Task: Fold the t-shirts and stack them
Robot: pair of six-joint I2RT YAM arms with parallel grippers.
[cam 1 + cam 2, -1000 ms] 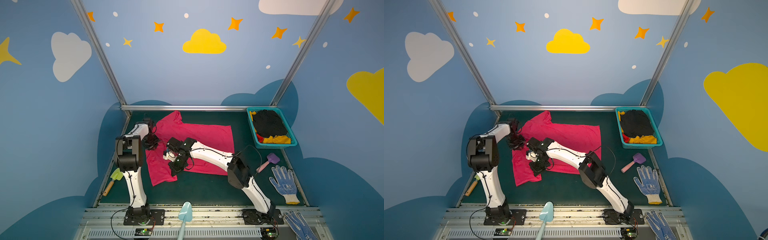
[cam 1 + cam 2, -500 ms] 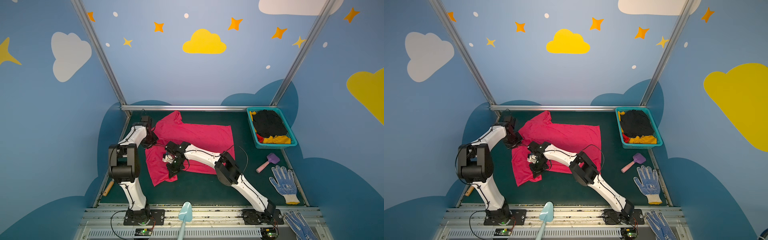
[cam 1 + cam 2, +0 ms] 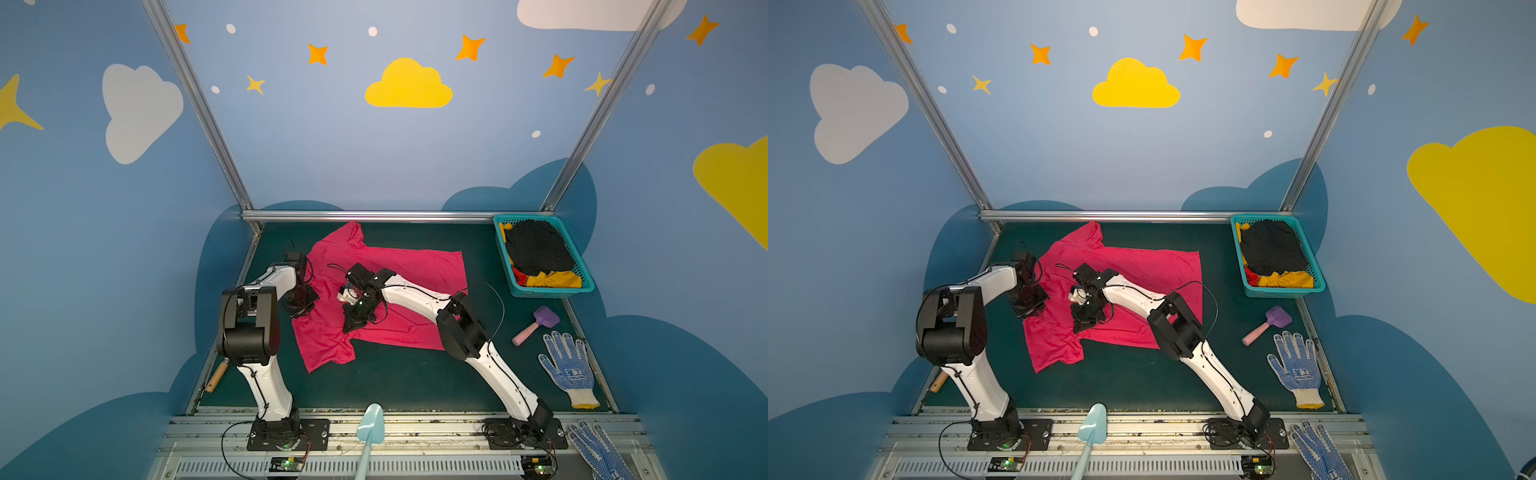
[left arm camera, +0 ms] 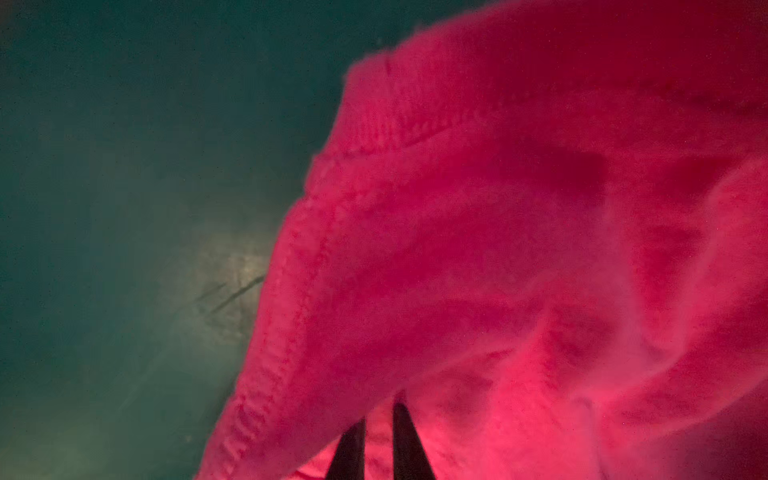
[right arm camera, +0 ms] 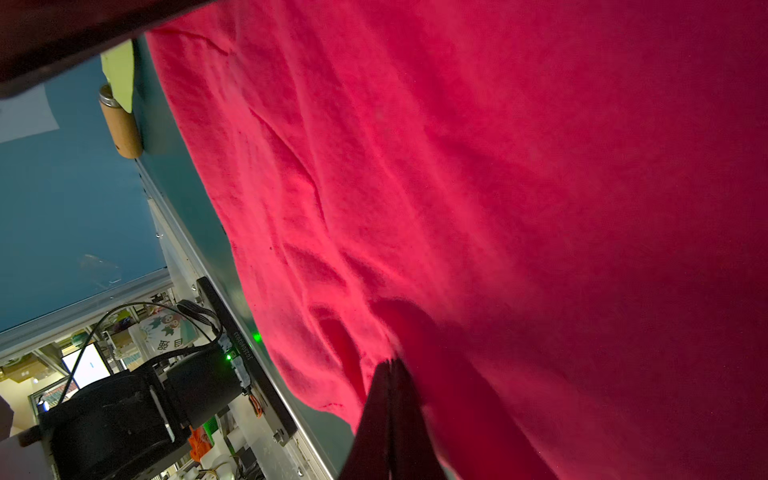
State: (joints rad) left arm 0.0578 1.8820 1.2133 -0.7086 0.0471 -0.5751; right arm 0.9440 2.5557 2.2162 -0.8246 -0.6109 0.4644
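A pink-red t-shirt (image 3: 399, 274) lies spread on the green table (image 3: 395, 378) in both top views. My left gripper (image 3: 300, 311) is at the shirt's left edge. In the left wrist view its fingertips (image 4: 405, 440) stand a narrow gap apart with pink cloth between them, and a hemmed fold (image 4: 457, 249) rises over them. My right gripper (image 3: 348, 326) reaches across onto the shirt's near left part. Its fingers (image 5: 390, 399) are pressed together, tips against the cloth (image 5: 498, 208). Black and mustard-yellow t-shirts (image 3: 536, 253) fill a teal basket (image 3: 548, 292).
At the right lie a purple and pink toy shovel (image 3: 536, 326) and a dotted work glove (image 3: 567, 370). Another glove (image 3: 598, 453) and a light blue scoop (image 3: 370, 424) lie on the front rail. A wooden-handled tool (image 3: 216, 376) lies at the table's left edge.
My left arm's elbow swung down toward the front and its gripper narrowed on the shirt's edge. My right arm's elbow shifted left; its gripper stayed shut on the shirt.
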